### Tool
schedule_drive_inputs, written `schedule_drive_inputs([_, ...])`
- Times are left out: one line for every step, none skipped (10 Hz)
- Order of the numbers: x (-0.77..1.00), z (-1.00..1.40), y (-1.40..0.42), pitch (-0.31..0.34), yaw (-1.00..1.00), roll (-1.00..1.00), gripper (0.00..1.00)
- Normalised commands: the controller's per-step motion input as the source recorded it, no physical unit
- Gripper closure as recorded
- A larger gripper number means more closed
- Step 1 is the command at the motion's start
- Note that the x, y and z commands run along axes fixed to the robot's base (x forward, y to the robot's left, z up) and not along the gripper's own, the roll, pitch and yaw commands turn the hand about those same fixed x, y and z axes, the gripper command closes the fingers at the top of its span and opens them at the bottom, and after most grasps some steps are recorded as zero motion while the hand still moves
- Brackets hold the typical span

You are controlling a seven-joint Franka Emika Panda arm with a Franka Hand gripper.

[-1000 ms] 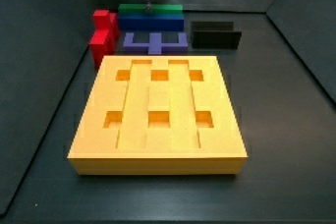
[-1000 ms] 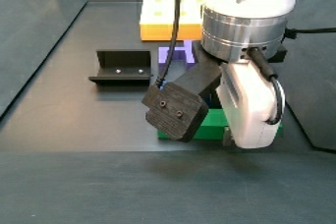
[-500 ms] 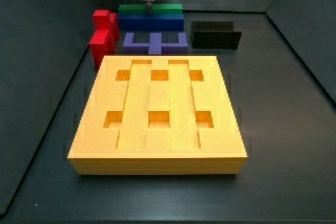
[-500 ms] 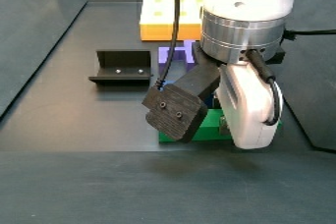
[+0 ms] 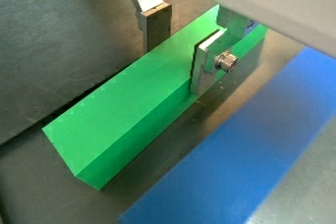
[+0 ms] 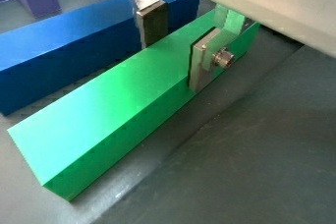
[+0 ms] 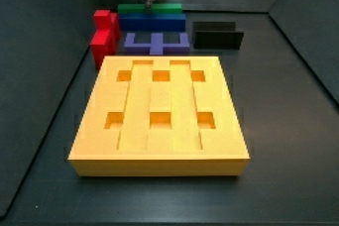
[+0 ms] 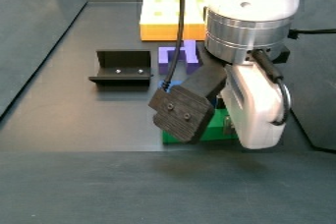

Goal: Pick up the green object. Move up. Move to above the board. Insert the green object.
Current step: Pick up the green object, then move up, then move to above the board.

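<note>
- Green object [image 5: 132,110] lies flat on the floor beside the blue block [image 6: 79,46], at the far end from the board [image 7: 162,111].
- Gripper [image 5: 184,43] straddles the bar, finger plates at each long side; both in contact, pinching it.
- Looks rigid, smooth, light; an off-centre grip may tip it.
- In a side view the arm hides most of the bar.

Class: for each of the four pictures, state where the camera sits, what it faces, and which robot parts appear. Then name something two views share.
Wrist views: both ride the wrist, looking down at the gripper; its fingers straddle the green object.
Side view: beyond the board, facing the gripper behind the blue block.
Side view: behind the arm, facing the fixture.
Shared: the green object.
</note>
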Motion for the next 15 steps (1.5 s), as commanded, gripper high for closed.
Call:
schedule_drive_inputs([0.0, 0.0, 0.0, 0.0, 0.0, 0.0, 1.0])
schedule_drive_inputs([0.0, 0.0, 0.0, 0.0, 0.0, 0.0, 1.0])
schedule_drive_inputs([0.0, 0.0, 0.0, 0.0, 0.0, 0.0, 1.0])
schedule_drive_inputs([0.0, 0.0, 0.0, 0.0, 0.0, 0.0, 1.0])
schedule_drive_inputs([0.0, 0.0, 0.0, 0.0, 0.0, 0.0, 1.0])
schedule_drive_inputs([0.0, 0.0, 0.0, 0.0, 0.0, 0.0, 1.0])
schedule_drive_inputs([0.0, 0.0, 0.0, 0.0, 0.0, 0.0, 1.0])
schedule_drive_inputs([0.0, 0.0, 0.0, 0.0, 0.0, 0.0, 1.0])
schedule_drive_inputs([0.0, 0.0, 0.0, 0.0, 0.0, 0.0, 1.0])
schedule_drive_inputs([0.0, 0.83, 0.0, 0.0, 0.0, 0.0, 1.0])
schedule_drive_inputs([-0.04, 0.83, 0.06, 0.008, -0.05, 0.01, 1.0])
schedule_drive_inputs([-0.08, 0.65, 0.04, 0.047, -0.05, 0.02, 1.0])
schedule_drive_inputs([-0.05, 0.34, 0.0, 0.044, -0.03, 0.05, 1.0])
schedule_drive_inputs([0.0, 1.4, 0.0, 0.0, 0.0, 0.0, 1.0])
schedule_drive_inputs([-0.02, 1.4, -0.01, 0.032, 0.01, -0.03, 1.0])
